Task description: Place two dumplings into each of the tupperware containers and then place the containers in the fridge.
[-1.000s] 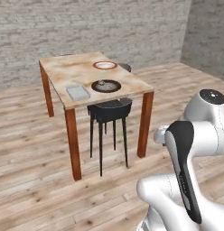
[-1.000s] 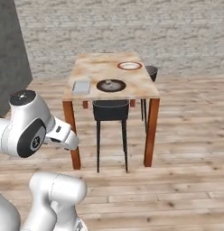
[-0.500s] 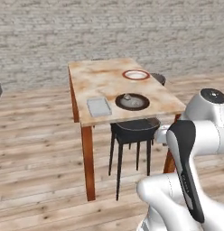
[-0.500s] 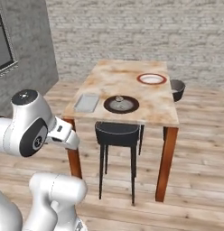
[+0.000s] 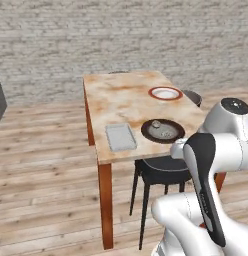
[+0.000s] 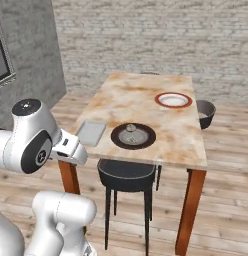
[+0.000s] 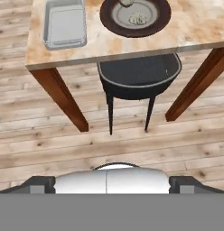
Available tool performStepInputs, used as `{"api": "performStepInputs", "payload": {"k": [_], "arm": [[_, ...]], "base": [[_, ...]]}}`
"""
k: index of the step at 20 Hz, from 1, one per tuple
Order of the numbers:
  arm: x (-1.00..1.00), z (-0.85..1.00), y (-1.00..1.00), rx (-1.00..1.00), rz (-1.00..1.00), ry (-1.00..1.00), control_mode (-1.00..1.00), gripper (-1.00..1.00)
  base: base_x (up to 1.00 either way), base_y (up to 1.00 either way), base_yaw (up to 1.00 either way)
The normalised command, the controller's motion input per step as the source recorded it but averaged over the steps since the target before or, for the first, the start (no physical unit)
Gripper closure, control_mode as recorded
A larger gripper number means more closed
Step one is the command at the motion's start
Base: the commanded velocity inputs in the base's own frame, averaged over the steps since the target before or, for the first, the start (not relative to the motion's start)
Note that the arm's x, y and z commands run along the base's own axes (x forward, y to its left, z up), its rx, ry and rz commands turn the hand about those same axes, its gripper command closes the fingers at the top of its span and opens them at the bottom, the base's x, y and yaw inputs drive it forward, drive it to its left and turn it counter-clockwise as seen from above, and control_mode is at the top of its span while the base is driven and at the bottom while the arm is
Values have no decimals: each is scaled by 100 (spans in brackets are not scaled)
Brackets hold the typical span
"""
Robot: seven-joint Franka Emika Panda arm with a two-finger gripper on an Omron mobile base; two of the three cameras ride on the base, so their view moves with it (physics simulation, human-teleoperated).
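A: How is the arm held?
B: Folded close over the base, lower right of the left base view, the hand looking down past the table point(image 5: 121, 95) edge at the black stool point(image 7: 138, 76) and floorboards.

A: And the pincer?
B: The gripper's fingers stand wide apart with nothing between them.

A: Where are the dumplings?
B: Two dumplings point(image 7: 137, 18) lie on the dark brown plate point(image 6: 133, 136), centre of the right base view; one is cut by the top edge of the hand view.

A: The tupperware container?
B: The tupperware container point(image 5: 120, 137) sits just left of that plate, near the table's front edge. A red-rimmed plate point(image 6: 173, 100) lies farther back. A window point(image 6: 3, 60) shows at the upper left of the right base view.
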Motion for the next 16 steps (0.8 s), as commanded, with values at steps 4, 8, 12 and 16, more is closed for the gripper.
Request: {"api": "performStepInputs", "payload": {"k": [4,8,12,16], "arm": [[0,0,0,0,0,0,100,-100],[0,0,0,0,0,0,100,-100],[0,0,0,0,0,0,100,-100],[0,0,0,0,0,0,100,-100]], "base": [[53,-28,4],[44,-30,0],[47,-18,0],[59,-16,0]]}}
